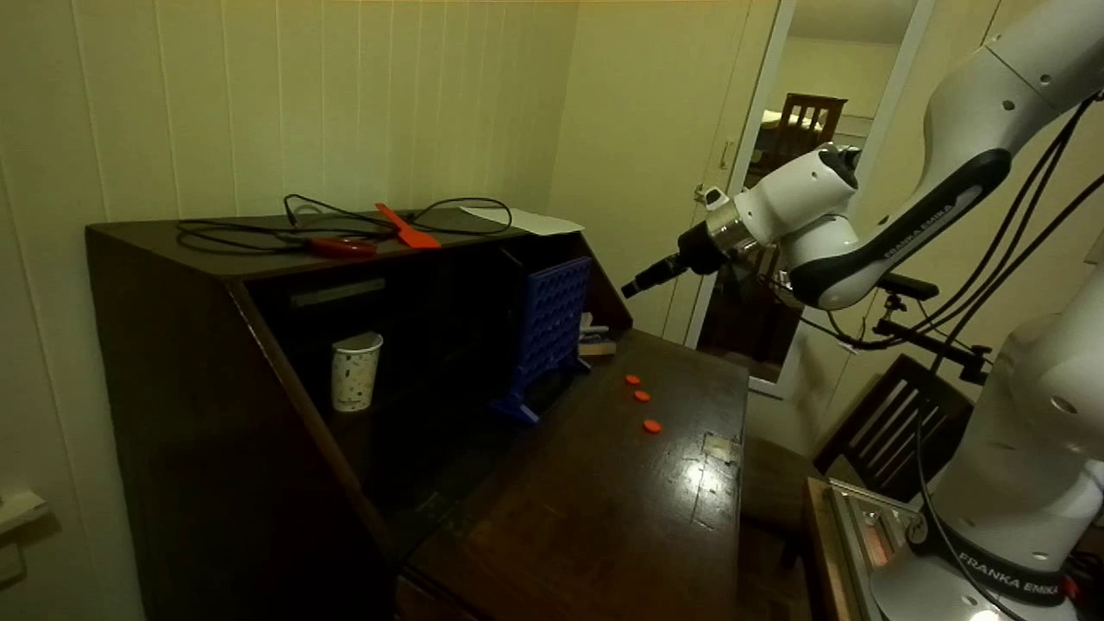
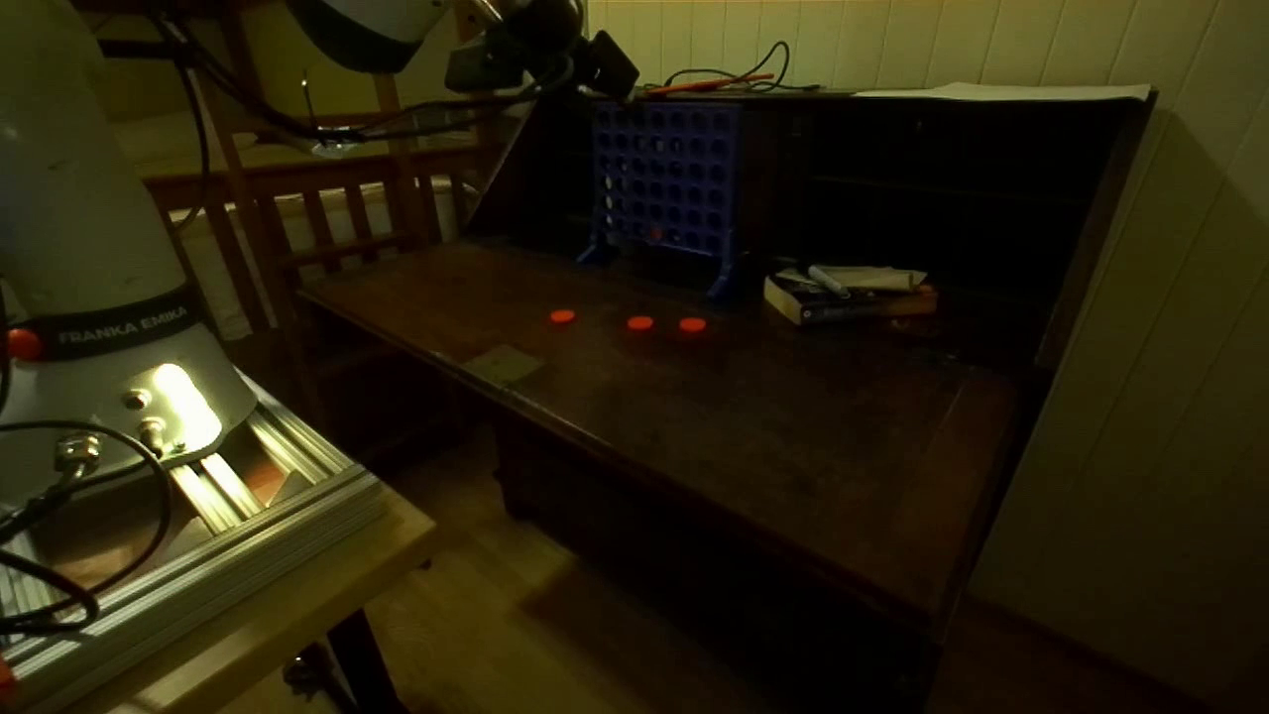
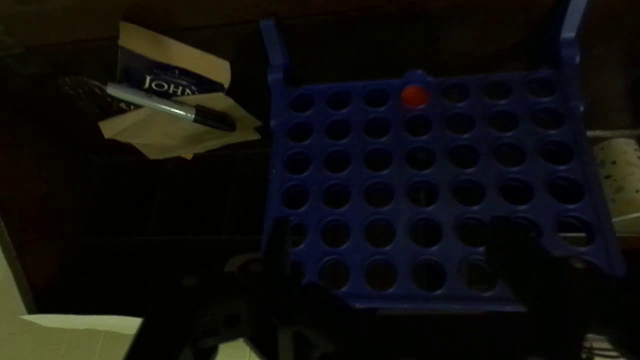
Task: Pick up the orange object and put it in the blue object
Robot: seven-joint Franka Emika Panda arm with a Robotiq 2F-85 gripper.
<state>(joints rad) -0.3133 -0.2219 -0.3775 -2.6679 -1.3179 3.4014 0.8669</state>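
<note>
- Gripper (image 3: 391,225), nearest in the wrist view: jaws spread wide, apparently empty, though the lighting is poor.
- Orange discs (image 1: 642,396): three, flat on the desk (image 1: 595,492) in front of the blue rack (image 1: 553,321).
- Key relation: discs below gripper; grasping should require descent.

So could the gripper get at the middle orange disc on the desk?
Probably yes: the gripper is open, the disc lies uncovered, and the blue rack stands apart from it.

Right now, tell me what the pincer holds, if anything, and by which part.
Nothing is held: in the wrist view the pincer stands open, and the blue rack shows through its gap.
</note>
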